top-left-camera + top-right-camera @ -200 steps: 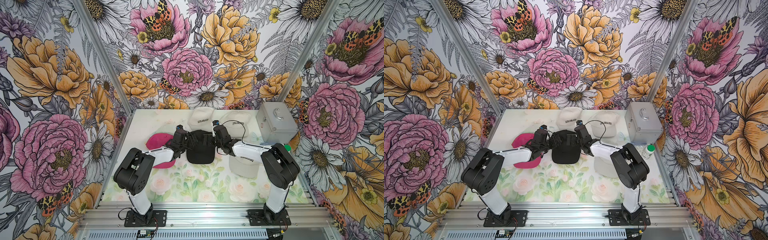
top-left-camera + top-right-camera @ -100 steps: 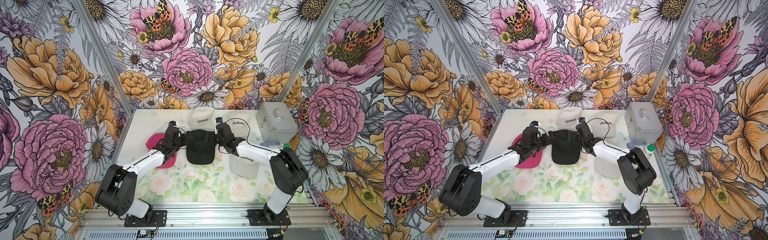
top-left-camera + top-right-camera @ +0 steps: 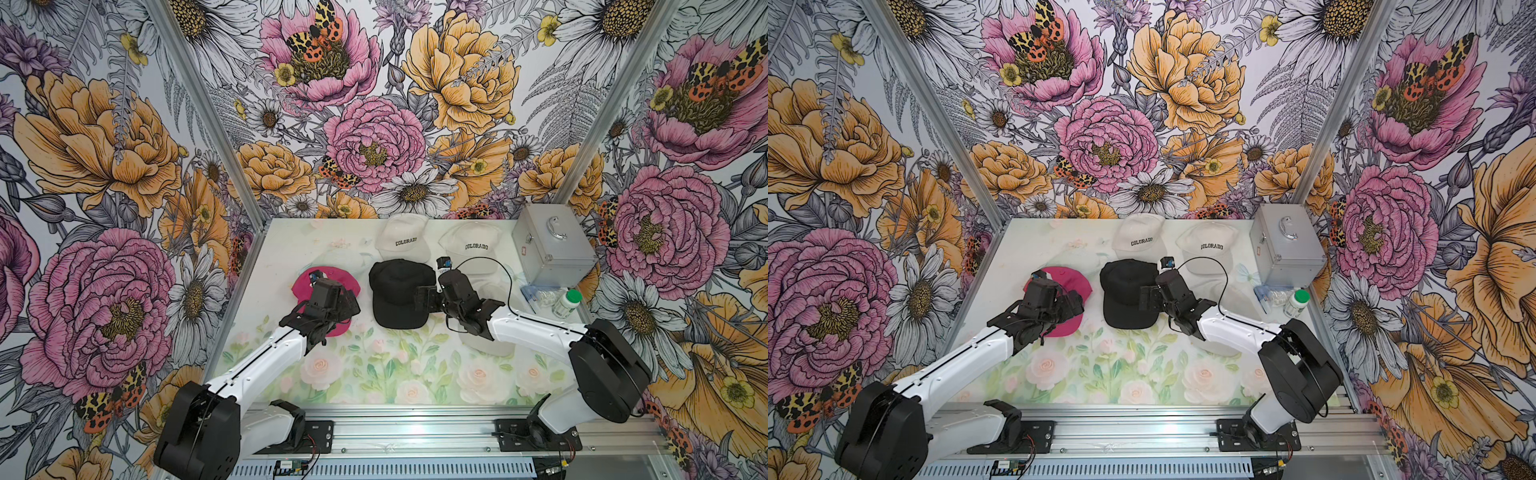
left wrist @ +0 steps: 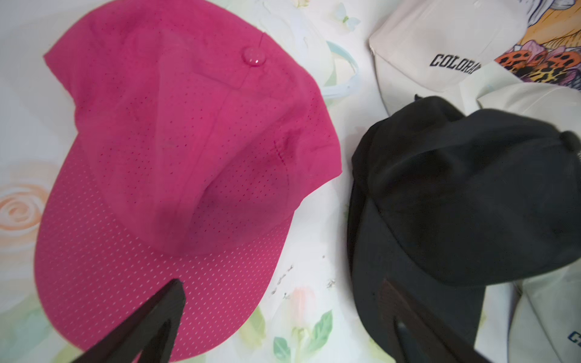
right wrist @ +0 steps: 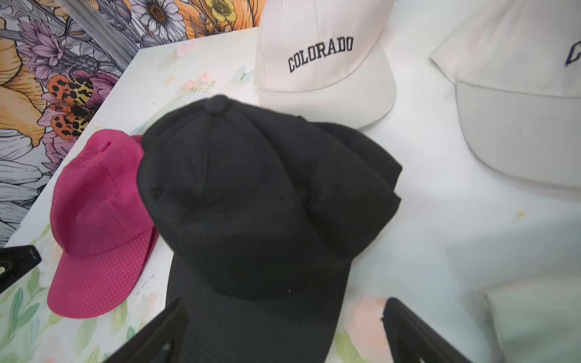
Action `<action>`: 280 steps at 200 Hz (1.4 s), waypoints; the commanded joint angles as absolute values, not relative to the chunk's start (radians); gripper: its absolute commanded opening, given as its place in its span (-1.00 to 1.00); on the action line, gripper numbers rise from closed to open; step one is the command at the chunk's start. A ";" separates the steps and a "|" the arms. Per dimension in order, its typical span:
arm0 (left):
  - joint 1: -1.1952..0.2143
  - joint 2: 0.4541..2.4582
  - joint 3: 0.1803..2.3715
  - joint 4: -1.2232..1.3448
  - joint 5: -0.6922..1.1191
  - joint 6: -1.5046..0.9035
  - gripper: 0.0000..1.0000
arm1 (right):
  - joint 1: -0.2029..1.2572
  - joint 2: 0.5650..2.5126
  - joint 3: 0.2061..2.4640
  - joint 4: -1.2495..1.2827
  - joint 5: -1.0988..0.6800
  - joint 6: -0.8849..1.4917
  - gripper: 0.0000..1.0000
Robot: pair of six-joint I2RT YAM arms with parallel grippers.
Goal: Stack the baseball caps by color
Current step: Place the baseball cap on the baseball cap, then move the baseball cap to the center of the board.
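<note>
Black baseball caps [image 3: 397,293] [image 3: 1125,291] lie piled mid-table, one crown showing behind another [image 5: 257,195]. A hot pink cap [image 3: 332,276] [image 4: 176,151] lies to their left, with a second pink brim edge under it. Two cream "COLORADO" caps [image 3: 401,241] [image 3: 473,245] sit at the back, and another cream cap [image 3: 482,348] lies under my right forearm. My left gripper [image 3: 347,303] [image 4: 281,283] hovers open over the pink brim's right edge, holding nothing. My right gripper [image 3: 424,299] [image 5: 284,301] stands open above the black brim, empty.
A silver metal case [image 3: 548,245] stands at the back right. In front of it lie a white green-lidded bottle [image 3: 567,303] and a clear packet [image 3: 540,293]. Flowered walls close in the left, back and right sides of the table [image 3: 374,374].
My left gripper has swung left, away from the black caps to above the pink cap, its arm stretched out lower. The right gripper has drawn back slightly from the black caps. Both stayed open.
</note>
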State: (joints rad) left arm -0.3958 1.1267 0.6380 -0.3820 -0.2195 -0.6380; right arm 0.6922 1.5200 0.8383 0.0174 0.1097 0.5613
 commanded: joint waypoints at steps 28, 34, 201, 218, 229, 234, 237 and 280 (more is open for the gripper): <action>-0.303 0.968 0.523 -0.519 -0.341 -0.695 0.98 | 0.816 1.524 0.788 0.067 0.224 0.584 0.99; -0.282 0.968 0.519 -0.517 -0.328 -0.683 0.98 | 0.824 1.538 0.793 0.068 0.235 0.592 0.98; -0.144 1.246 0.528 -0.273 -0.039 -0.495 0.97 | 0.841 1.824 0.966 0.078 0.281 0.636 0.99; -0.143 1.301 0.559 -0.272 -0.058 -0.503 0.98 | 0.838 1.824 0.968 0.072 0.283 0.636 0.99; -0.141 1.338 0.580 -0.268 -0.067 -0.502 0.97 | 0.836 1.827 0.972 0.068 0.279 0.637 0.99; -0.141 1.355 0.592 -0.266 -0.069 -0.502 0.98 | 0.835 1.828 0.973 0.067 0.278 0.635 0.98; -0.141 1.365 0.598 -0.263 -0.070 -0.500 0.98 | 0.835 1.828 0.973 0.066 0.277 0.635 0.99; -0.136 1.524 0.747 -0.261 -0.038 -0.514 0.98 | 0.825 1.827 0.979 0.051 0.273 0.633 0.99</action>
State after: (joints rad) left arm -0.1467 1.4460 0.6800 -0.2825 -0.0593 -0.5129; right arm 0.8360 1.8095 0.9611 0.0925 0.2626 0.6136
